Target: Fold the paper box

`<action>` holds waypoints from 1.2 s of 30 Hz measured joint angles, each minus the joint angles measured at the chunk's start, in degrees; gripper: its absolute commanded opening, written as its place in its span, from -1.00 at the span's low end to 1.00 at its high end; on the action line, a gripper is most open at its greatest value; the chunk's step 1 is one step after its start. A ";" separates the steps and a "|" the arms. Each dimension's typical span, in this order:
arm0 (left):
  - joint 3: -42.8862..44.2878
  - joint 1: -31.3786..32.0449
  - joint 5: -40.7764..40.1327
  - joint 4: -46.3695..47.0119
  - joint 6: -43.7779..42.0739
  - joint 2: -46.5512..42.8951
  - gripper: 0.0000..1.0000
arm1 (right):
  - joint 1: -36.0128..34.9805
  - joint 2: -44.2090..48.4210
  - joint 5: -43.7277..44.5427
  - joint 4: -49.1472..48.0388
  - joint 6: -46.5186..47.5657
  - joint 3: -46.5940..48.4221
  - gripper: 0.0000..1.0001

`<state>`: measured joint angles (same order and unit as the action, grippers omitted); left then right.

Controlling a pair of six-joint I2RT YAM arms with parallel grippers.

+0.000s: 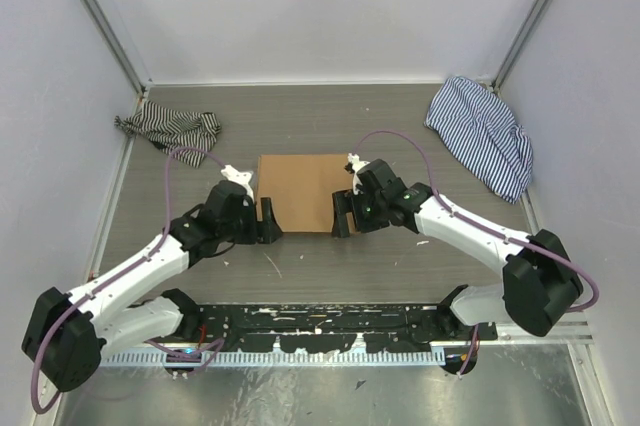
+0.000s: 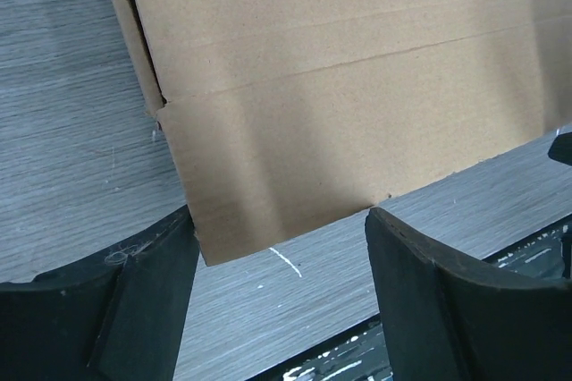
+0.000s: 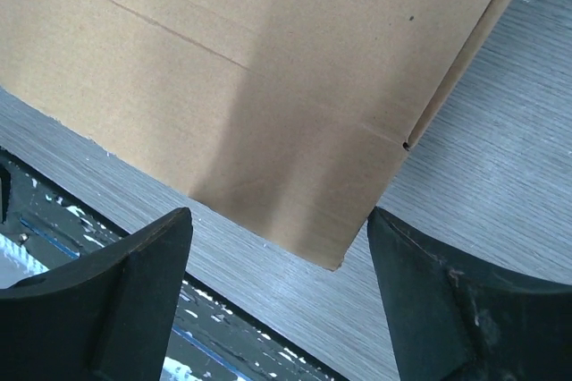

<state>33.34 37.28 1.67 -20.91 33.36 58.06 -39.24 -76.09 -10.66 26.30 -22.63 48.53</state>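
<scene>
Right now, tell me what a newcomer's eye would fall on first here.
The brown paper box lies in the middle of the table, with the left gripper and right gripper open at its two near corners. One striped cloth sits crumpled at the far left, a larger striped cloth at the far right.

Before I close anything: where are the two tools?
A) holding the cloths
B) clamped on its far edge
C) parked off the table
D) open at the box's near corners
D: the left tool and right tool stand open at the near corners of the box, gripping nothing.
</scene>
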 measured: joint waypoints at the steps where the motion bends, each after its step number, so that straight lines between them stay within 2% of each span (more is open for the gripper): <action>1: 0.22 0.00 0.02 -0.20 0.13 -0.28 0.58 | 0.00 0.07 0.00 0.24 0.00 0.13 0.67; 10: 0.81 0.00 0.22 -1.29 0.39 -0.72 0.57 | 0.00 0.22 0.13 0.90 -0.02 0.13 0.67; 27: -1.79 0.02 0.42 4.22 0.28 7.08 0.53 | 0.00 -2.75 3.63 -4.35 -0.42 -3.48 0.49; 36: -1.84 0.15 -3.52 4.44 -0.13 9.81 0.54 | -0.02 -2.62 7.32 -5.31 -0.44 -4.96 0.65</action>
<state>31.51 37.43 -1.85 -16.47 33.23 67.88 -39.27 -78.72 -3.33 20.99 -23.07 43.57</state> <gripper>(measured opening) 0.768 0.806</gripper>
